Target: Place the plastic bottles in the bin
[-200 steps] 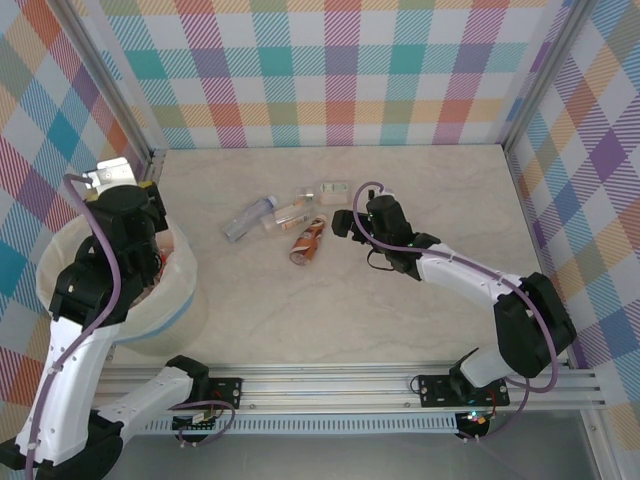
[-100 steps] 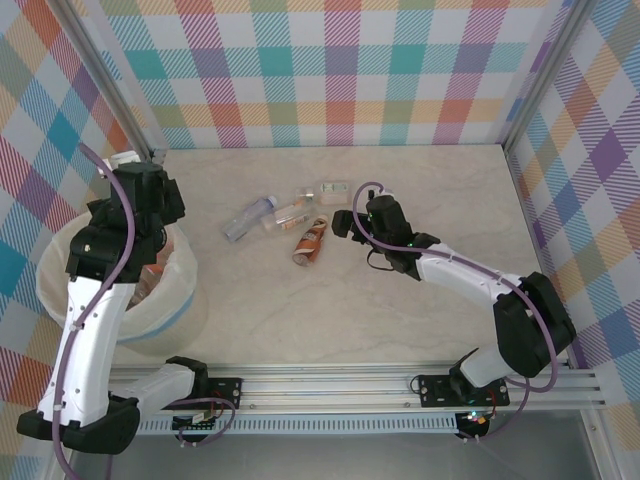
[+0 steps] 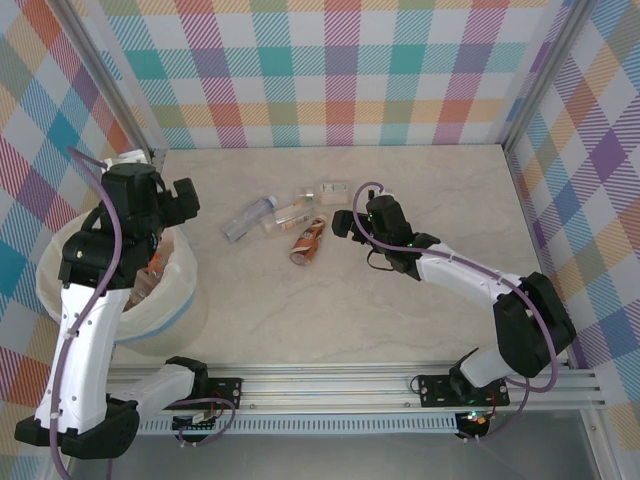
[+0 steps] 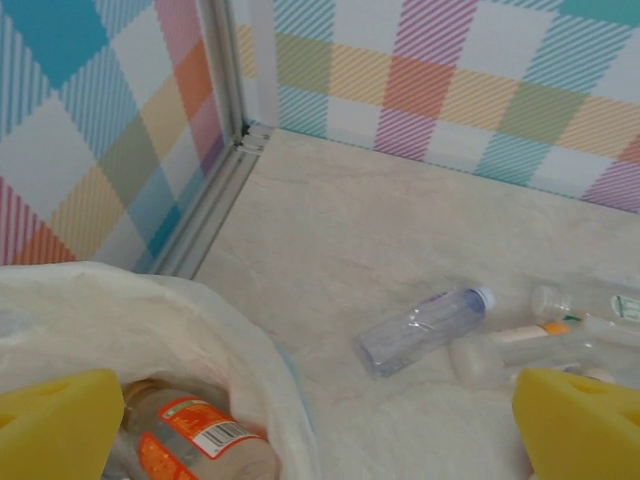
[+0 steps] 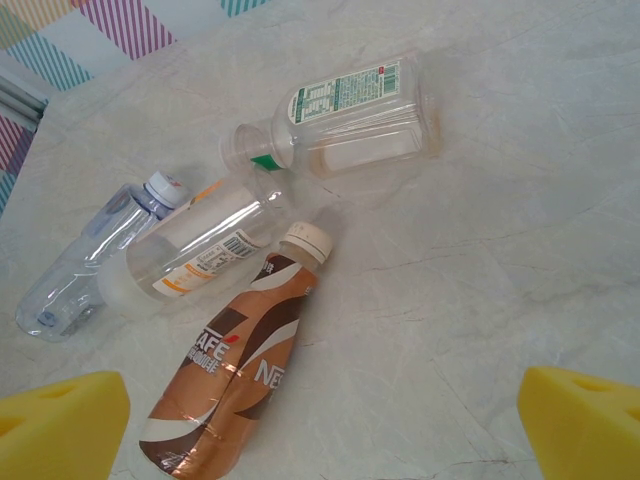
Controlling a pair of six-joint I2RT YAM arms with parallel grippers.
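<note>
Four plastic bottles point(image 3: 307, 240) lie clustered mid-table, and one red-labelled bottle point(image 4: 190, 440) sits inside the bin point(image 3: 175, 300) at their eight o'clock. Your left gripper point(image 3: 186, 198) hangs over the bin's one-o'clock rim, jaws spread and empty. Your right gripper point(image 3: 338, 223), likewise spread, waits at the cluster's three o'clock.

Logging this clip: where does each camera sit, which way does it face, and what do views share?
Top external: above and behind the bases, looking down on the table, the bin, the left arm and the right arm.
Left wrist: above the bin's rim, facing the far-left corner; the open left fingers sit in its bottom corners.
Right wrist: low over the table, facing the brown coffee bottle and neighbours; the open right fingers show likewise.
Shared: the bluish clear bottle lies in both wrist views.
</note>
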